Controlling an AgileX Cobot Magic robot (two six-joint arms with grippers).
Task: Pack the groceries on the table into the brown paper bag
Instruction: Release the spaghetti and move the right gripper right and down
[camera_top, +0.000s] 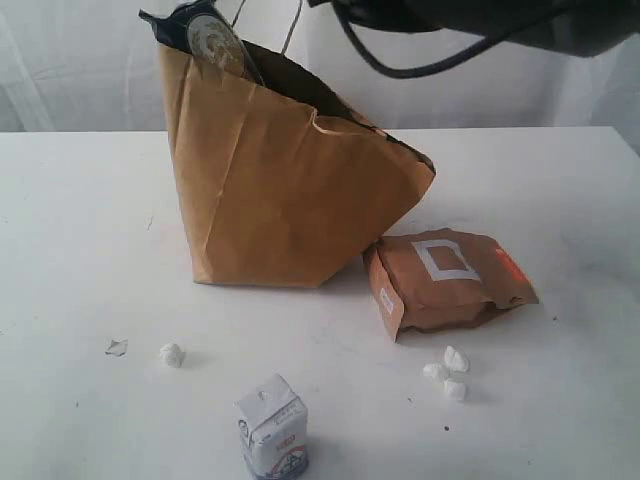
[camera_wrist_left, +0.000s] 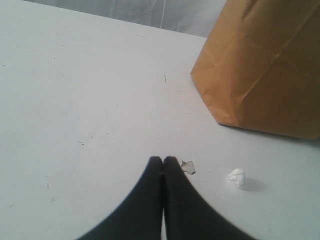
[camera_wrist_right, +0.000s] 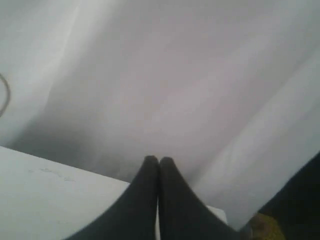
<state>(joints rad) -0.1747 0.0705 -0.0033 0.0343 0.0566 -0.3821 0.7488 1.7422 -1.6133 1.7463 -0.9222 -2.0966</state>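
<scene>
- Exterior view only: tall kraft-brown paper bag (camera_top: 280, 190) stands mid-table on the large flat white tabletop (camera_top: 80, 250), mouth open and sagging toward the right.
- A dark packet with a round pale print (camera_top: 212, 42) pokes out of the bag's upper left corner.
- Brown pouch with a white square (camera_top: 450, 280) lies flat just beside the bag's lower right corner. Small white carton (camera_top: 272, 435) stands upright at the near edge, well apart from both.
- Neither gripper shows in this view, only a dark arm section with cable (camera_top: 500, 25) across the top right.
- Left wrist view adds the bag's lower corner on the table.
- Right wrist view adds a white cloth backdrop (camera_wrist_right: 175, 75) and a blurred yellowish patch (camera_wrist_right: 261, 227); cannot tell what the patch is.
- Count: one bag, one packet, one pouch, one carton.
- Debris: four white crumpled lumps, a single one (camera_top: 172, 354) and a cluster of three (camera_top: 446, 374), plus one small greyish scrap (camera_top: 117, 347).
- Left gripper (camera_wrist_left: 163, 159): fingertips pressed together, nothing between them, above bare table just beside the scrap.
- Right gripper (camera_wrist_right: 158, 160): fingertips likewise together, empty, aimed past the table edge at the backdrop.
</scene>
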